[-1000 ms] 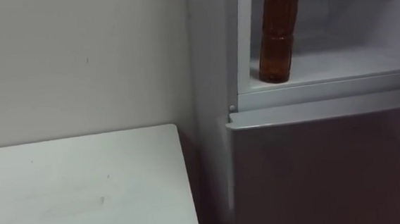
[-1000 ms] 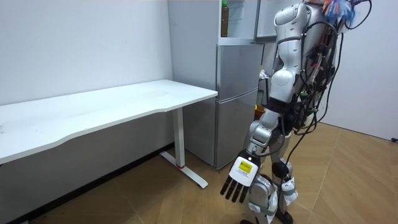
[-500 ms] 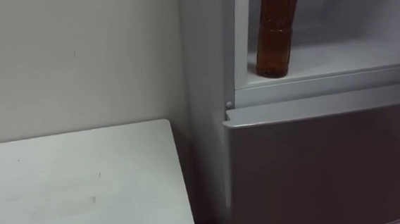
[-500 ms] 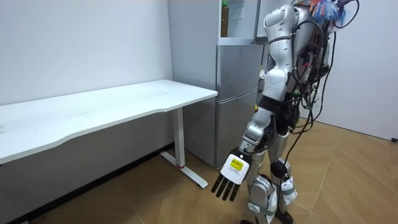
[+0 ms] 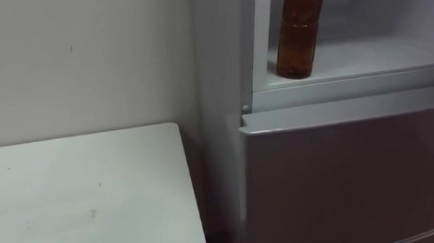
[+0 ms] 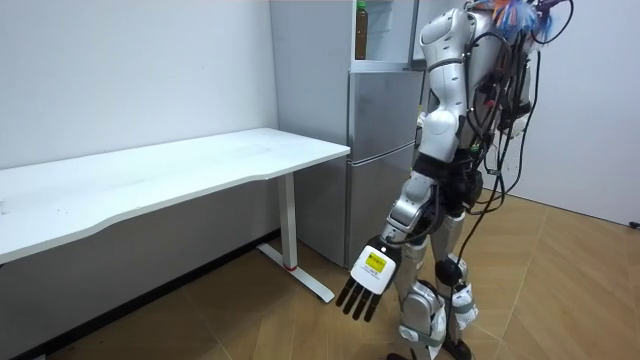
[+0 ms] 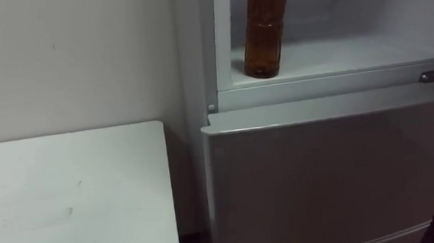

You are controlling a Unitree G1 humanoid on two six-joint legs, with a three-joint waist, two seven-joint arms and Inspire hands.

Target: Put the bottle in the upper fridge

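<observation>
The bottle (image 5: 297,35), with brown liquid in it, stood upright inside the upper compartment of the fridge (image 5: 221,75). It was on the white shelf (image 5: 381,52), at the left front corner, just beside the left inner wall and near the front edge. Its top was cut off by the upper border of both eye views. The upper compartment was open to the front, and the lower door (image 5: 351,173) under it was closed.

To the left of the fridge there was a white surface (image 5: 77,200). Its far edge reached the pale wall (image 5: 75,62), and its right edge was just beside the side of the fridge, with a narrow dark gap between them.

In the room view the robot stood upright on the wooden floor (image 6: 560,290), close in front of the fridge, its body turned towards it. Its left robot hand (image 6: 368,282) hung low beside its leg, well apart from the bottle. The fingers were straight and pointed down, so this robot hand was open and it held nothing.
</observation>
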